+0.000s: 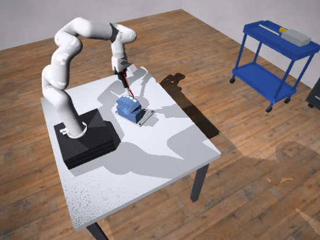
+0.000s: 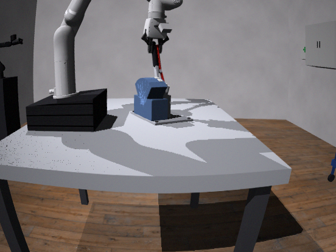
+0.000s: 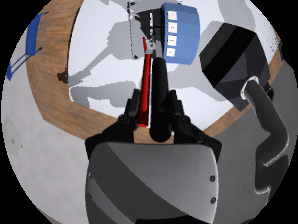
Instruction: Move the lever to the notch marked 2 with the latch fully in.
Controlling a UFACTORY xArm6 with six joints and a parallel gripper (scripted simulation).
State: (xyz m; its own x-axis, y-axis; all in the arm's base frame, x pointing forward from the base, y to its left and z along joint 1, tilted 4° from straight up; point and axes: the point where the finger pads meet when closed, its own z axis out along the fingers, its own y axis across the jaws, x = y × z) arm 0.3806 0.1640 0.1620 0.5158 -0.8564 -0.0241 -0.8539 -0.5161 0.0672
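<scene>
A blue lever housing (image 1: 129,109) stands on a grey baseplate (image 1: 138,116) in the middle of the table. A black handle (image 3: 158,96) with a red bar (image 3: 147,90) beside it rises from the housing's top. My gripper (image 1: 122,76) is shut on the handle and red bar near their upper end, pressing the bar close against the handle; it also shows in the exterior view (image 2: 156,45) and the wrist view (image 3: 154,115). Small white number plates (image 3: 172,36) line the housing's curved top; their digits are too small to read. The latch at the notches is hidden.
My black base block (image 1: 85,139) stands at the table's left. A blue wheeled cart (image 1: 273,59) with a grey box stands on the wooden floor to the right. The table edge runs close behind the housing.
</scene>
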